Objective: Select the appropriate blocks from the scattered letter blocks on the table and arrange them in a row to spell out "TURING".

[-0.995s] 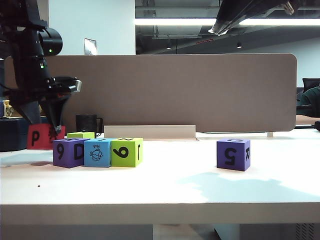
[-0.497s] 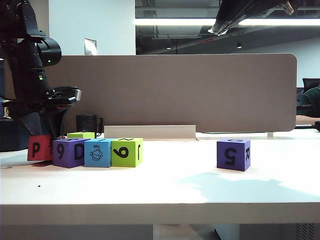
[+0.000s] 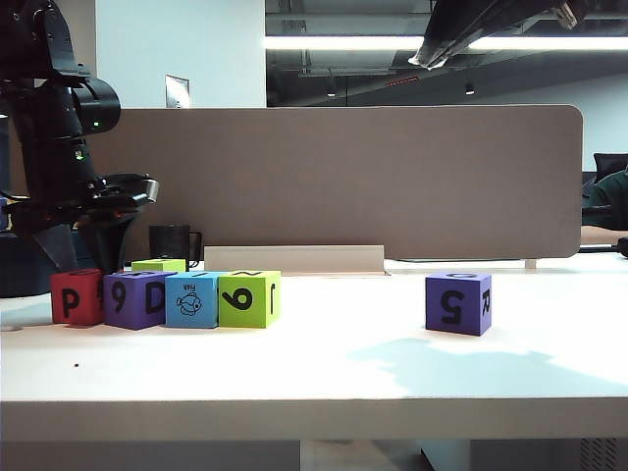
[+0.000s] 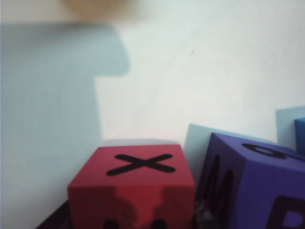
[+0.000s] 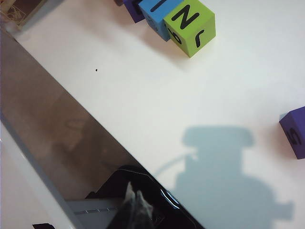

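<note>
Jaws of left gripper (image 3: 86, 257) straddle red block (image 3: 76, 296), right gripper (image 5: 135, 202) shut.

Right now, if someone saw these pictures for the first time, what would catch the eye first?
A tight row of four cubes at the table's left: red block, purple block, blue fish block, lime green block. The left gripper hangs just above the red one; a second purple block stands alone on the right.
</note>
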Robot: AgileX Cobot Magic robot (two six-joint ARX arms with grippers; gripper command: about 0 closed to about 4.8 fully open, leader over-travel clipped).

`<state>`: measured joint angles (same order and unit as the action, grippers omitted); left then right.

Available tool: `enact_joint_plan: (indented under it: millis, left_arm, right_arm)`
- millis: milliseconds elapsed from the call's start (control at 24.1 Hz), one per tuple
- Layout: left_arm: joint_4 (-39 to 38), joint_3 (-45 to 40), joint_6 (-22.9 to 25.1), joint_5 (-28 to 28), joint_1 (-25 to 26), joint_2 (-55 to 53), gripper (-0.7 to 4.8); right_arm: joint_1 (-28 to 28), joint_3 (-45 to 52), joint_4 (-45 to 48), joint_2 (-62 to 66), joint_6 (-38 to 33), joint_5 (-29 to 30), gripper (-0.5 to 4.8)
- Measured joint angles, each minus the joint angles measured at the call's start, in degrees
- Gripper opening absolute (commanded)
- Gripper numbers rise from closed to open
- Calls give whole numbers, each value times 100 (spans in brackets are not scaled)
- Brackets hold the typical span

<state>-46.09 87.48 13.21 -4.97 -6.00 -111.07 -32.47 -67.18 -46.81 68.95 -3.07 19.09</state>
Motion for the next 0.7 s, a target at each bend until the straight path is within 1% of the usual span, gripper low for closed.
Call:
enact_joint_plan:
  millis: [124, 249, 290, 580, 622, 663, 705]
  left_arm:
    - [0, 0, 0, 0, 0, 0, 288]
    - [-24, 17, 0, 0, 0, 0, 315]
    - [-74, 66, 0, 0, 0, 0, 315]
    - [-455, 767, 0, 2, -2, 0, 316]
    - [-398, 887, -48, 2, -2, 0, 322]
    - [-291, 949, -120, 0, -2, 0, 351]
    - [92, 970, -275, -2, -2, 7, 355]
  right_arm:
    - [0, 0, 0, 0, 0, 0, -1]
    - [-2, 0, 0, 0, 0, 0, -1]
    - [-2, 0, 0, -2, 0, 2, -1]
    - [-2, 0, -2, -2, 0, 0, -1]
    - [-2, 0, -2, 0, 0, 0, -1]
    - [0, 0, -2, 0, 0, 0, -1]
    - [0, 0, -2, -2, 0, 0, -1]
